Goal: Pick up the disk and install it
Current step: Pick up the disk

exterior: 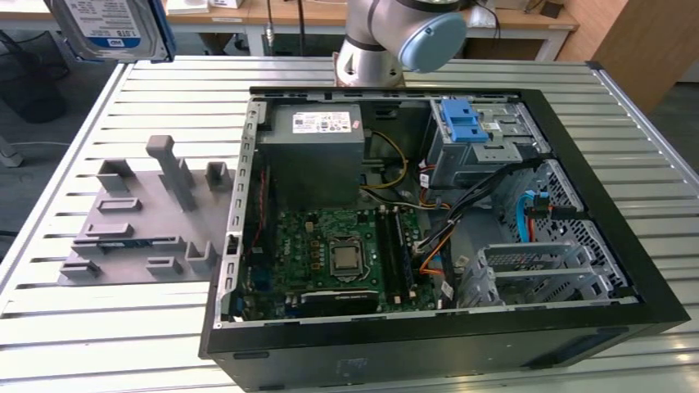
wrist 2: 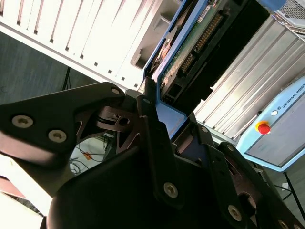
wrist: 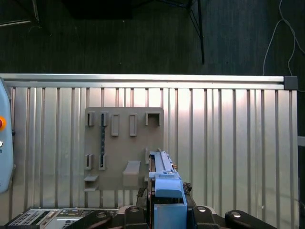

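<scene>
Disk [exterior: 110, 29] held aloft at the exterior view's far left, well apart from open PC case [exterior: 437, 332]. Gripper [wrist 2: 171, 119] clamped on disk's blue carrier frame, above grey fixture plate [wrist: 124, 143] on slatted table [exterior: 110, 327].

Exterior view high, oblique over computer case [exterior: 437, 337]; first wrist view top-down, sharing grey fixture [wrist: 121, 148]; both wrist views hug disk [wrist: 165, 183]

One disk [exterior: 110, 29] in a blue carrier frame, one gripper [wrist: 166, 191], one robot arm [exterior: 404, 37]. One open black computer case [exterior: 437, 344] holds one grey power supply [exterior: 311, 151], one green motherboard [exterior: 327, 246], one silver cage with a blue latch [exterior: 492, 151] and one plain silver cage [exterior: 535, 270]. One grey fixture plate [exterior: 137, 221], one slatted tabletop [exterior: 98, 327].
</scene>
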Motion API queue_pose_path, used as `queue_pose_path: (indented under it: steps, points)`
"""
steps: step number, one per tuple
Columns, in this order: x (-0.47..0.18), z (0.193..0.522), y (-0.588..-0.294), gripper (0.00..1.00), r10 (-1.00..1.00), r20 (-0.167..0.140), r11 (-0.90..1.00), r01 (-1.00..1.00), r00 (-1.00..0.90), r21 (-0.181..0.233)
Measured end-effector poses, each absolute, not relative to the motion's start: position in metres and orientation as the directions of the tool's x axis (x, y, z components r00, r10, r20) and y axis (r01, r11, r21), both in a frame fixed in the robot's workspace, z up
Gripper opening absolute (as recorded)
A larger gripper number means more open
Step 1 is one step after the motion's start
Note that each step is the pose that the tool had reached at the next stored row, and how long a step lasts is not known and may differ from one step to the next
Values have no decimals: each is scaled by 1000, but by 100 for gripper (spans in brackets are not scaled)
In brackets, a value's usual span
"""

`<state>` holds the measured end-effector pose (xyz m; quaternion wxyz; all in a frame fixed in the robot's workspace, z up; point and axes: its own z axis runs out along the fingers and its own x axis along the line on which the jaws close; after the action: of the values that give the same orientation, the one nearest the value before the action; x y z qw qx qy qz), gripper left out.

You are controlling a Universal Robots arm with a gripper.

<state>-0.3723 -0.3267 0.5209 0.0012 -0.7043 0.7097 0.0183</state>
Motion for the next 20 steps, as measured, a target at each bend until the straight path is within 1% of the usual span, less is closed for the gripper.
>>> queue_pose_path:
  steps: [12, 20]
  points:
    - [-364, 521, -327, 36, -1000, -27, 7, -1000, -8, 24]
    - [-364, 520, -345, 36, -1000, -27, 7, -1000, -8, 24]
